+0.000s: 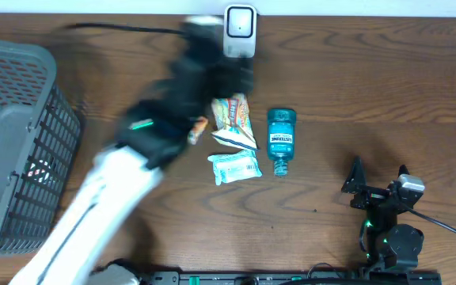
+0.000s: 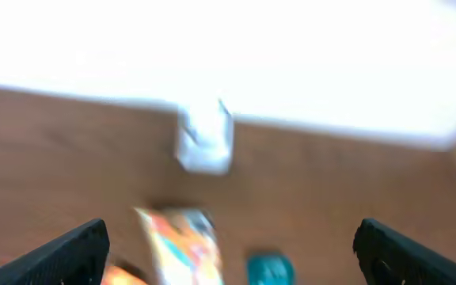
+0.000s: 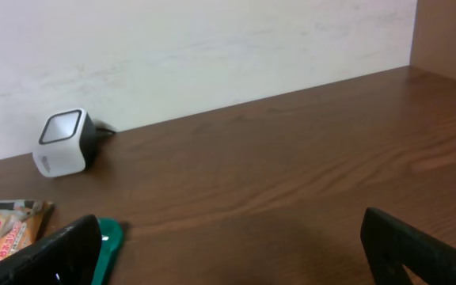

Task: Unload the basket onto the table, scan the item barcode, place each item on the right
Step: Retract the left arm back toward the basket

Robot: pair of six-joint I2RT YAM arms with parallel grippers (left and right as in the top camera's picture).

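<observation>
Wooden tabletop (image 1: 355, 87), overhead: brown grain all across, and a grey mesh basket (image 1: 22, 142) sits at the left edge.
Barcode scanner (image 1: 239, 32): white-faced, upright at the middle of the far edge.
Items: the snack bag (image 1: 233, 119), white packet (image 1: 235, 168) and teal mouthwash bottle (image 1: 281, 141) lie mid-tabletop, just in front of the scanner. The packet is nearest the front edge and the bottle is on the right.
Small orange item (image 1: 198, 131): just left of the snack bag, too blurred to name.
Left arm (image 1: 125, 170): a big white-and-black blur from the near-left corner up towards the scanner.
Left gripper (image 1: 216, 75): smeared, between scanner and snack bag. No reading the fingers from up here.
Right gripper (image 1: 378, 178): near the right front corner, well apart from the items, fingers spread.

Left wrist view: soft focus, but both dark fingers (image 2: 77, 249) sit at the lower corners, splayed wide with nothing between them.
Beyond the fingers: scanner (image 2: 204, 142) against the white wall, snack bag (image 2: 184, 241) below it, and a sliver of the bottle (image 2: 269, 269).

Right wrist view: sharp picture, fingers (image 3: 406, 245) released wide and holding nothing.
Far left: scanner (image 3: 64, 142) by the wall.
Lower left: snack bag (image 3: 2, 229) at the frame edge, with the bottle (image 3: 111, 233) peeking out beside the left finger.
</observation>
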